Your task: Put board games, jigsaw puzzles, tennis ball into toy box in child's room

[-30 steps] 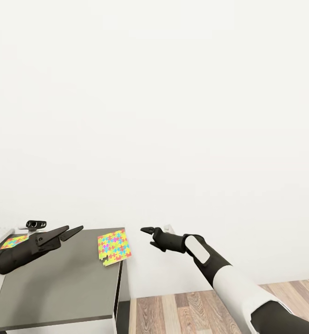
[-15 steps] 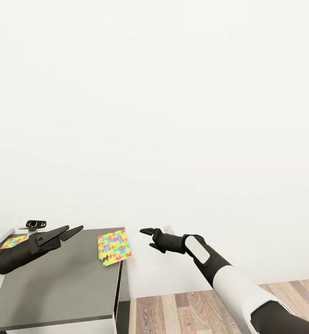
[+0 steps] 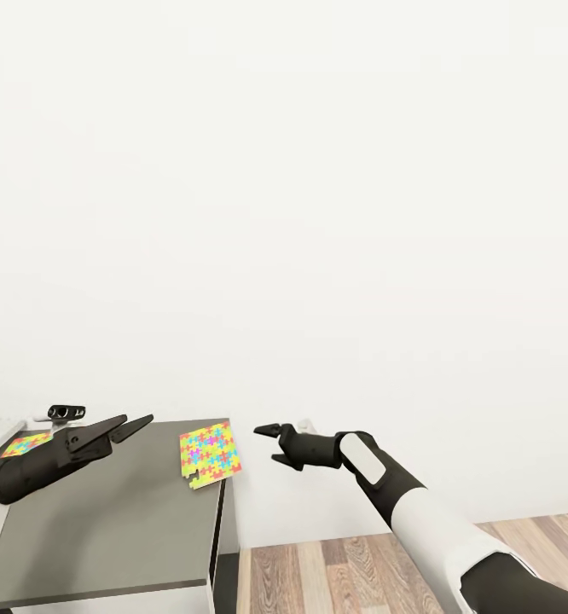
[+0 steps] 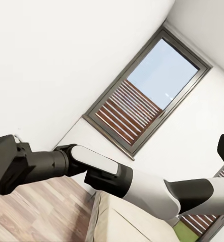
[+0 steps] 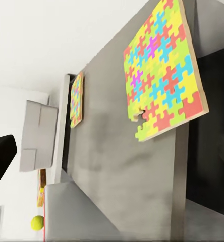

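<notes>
A jigsaw puzzle (image 3: 209,452) lies on the dark grey table (image 3: 105,520), hanging over its right edge. It also shows in the right wrist view as the jigsaw puzzle (image 5: 162,75). A second puzzle (image 3: 26,444) lies at the far left. My right gripper (image 3: 269,443) hovers open just right of the table's edge, level with the near puzzle and apart from it. My left gripper (image 3: 124,426) is open above the table's back left, holding nothing. The tennis ball (image 5: 37,222) sits beyond the dark top. I cannot tell whether a pale grey boxy shape (image 5: 39,135) is the toy box.
A plain white wall fills the space behind the table. Wood-plank floor (image 3: 361,563) lies to the table's right, under my right arm. The left wrist view shows a window with brown slats (image 4: 127,111) and the beige bed (image 4: 127,222) behind my right arm.
My right gripper has crept slightly left and down towards the table's edge and the near puzzle. The left arm and both puzzles have stayed put.
</notes>
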